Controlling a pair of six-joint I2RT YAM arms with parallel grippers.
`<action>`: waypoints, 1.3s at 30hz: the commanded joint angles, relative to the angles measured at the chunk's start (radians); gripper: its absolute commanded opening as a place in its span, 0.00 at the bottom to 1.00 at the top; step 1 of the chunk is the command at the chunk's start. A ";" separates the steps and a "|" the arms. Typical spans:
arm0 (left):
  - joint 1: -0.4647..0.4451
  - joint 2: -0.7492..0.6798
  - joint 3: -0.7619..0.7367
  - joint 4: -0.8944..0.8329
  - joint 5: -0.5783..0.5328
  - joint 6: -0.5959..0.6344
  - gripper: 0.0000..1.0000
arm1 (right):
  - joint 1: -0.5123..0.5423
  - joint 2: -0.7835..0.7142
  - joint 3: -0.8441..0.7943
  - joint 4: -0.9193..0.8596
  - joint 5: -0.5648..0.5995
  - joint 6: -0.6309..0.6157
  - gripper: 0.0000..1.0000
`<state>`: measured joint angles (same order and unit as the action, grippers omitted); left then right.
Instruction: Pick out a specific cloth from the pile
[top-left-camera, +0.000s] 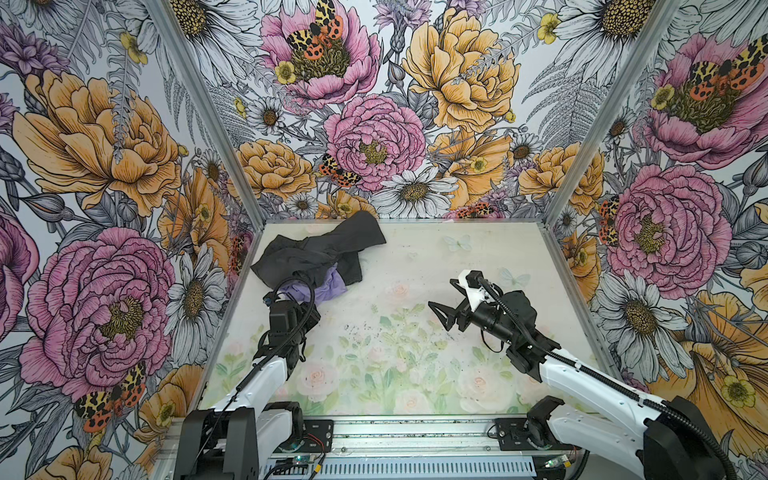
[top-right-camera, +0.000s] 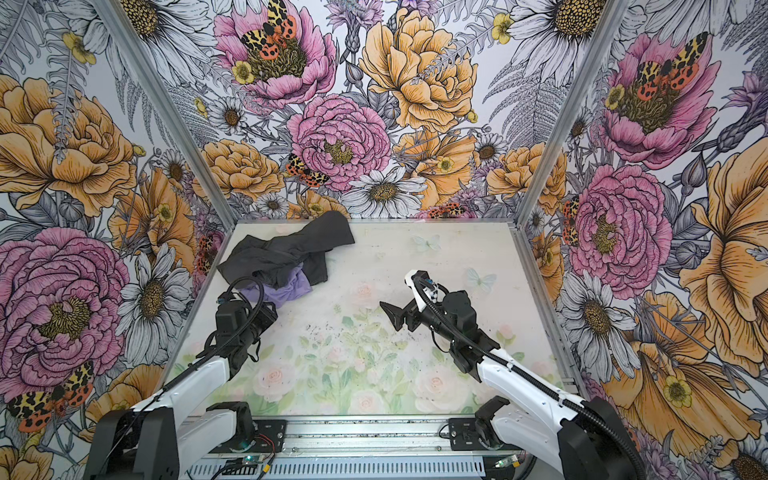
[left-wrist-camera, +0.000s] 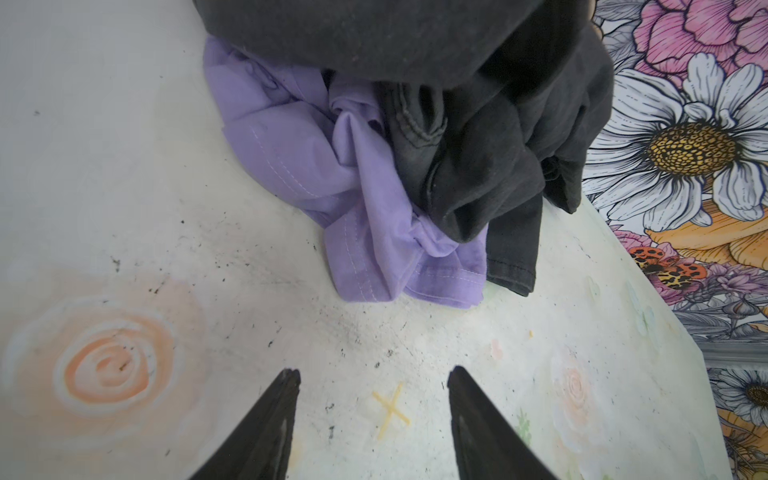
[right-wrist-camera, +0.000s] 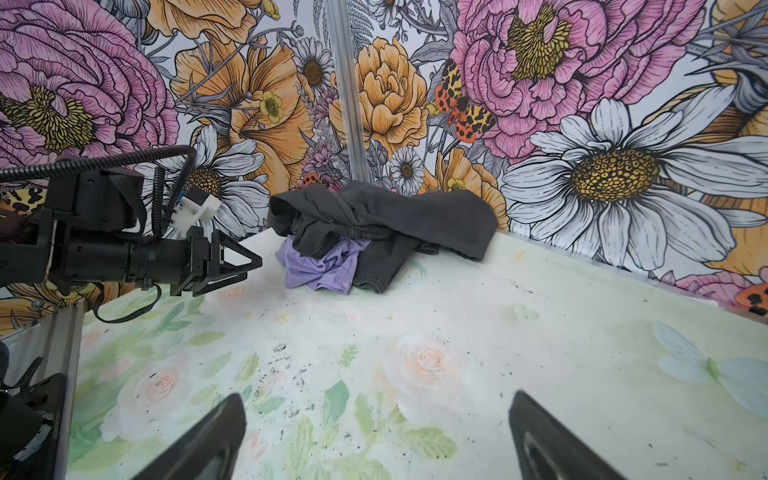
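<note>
At the ten o'clock corner of the pale flower-printed table (top-left-camera: 415, 332), a heap of dark charcoal-grey garments (top-left-camera: 320, 249) lies over a thin lavender short-sleeved T-shirt (top-left-camera: 328, 289), which pokes out at the heap's six o'clock edge. Your left gripper (left-wrist-camera: 372, 372) sits just short of it, jaws partly apart, holding nothing. Your right gripper (right-wrist-camera: 378, 397) waits at the heap's four o'clock, well apart, wide open and empty. Close too soon and you likely pinch bare table. Reach too deep and grey cloth may drag along. No container is in view.

The crumpled lavender cloth (top-left-camera: 332, 286) lay half buried under the charcoal pile (top-left-camera: 320, 249) in the far-left corner of the table (top-left-camera: 415, 266).
</note>
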<state>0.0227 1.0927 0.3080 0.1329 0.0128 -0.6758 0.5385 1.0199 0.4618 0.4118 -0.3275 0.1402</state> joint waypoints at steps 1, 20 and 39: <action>0.002 0.048 0.017 0.156 0.020 -0.062 0.52 | 0.011 -0.013 -0.008 0.062 -0.002 -0.012 0.99; 0.026 0.323 0.089 0.375 0.051 -0.168 0.32 | 0.011 -0.064 -0.023 0.028 0.048 -0.041 0.99; 0.069 0.404 0.172 0.283 0.056 -0.179 0.30 | 0.011 -0.169 0.027 -0.132 0.058 0.028 0.99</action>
<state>0.0895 1.4796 0.4412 0.4156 0.0402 -0.8436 0.5442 0.9268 0.4469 0.3580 -0.2810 0.1253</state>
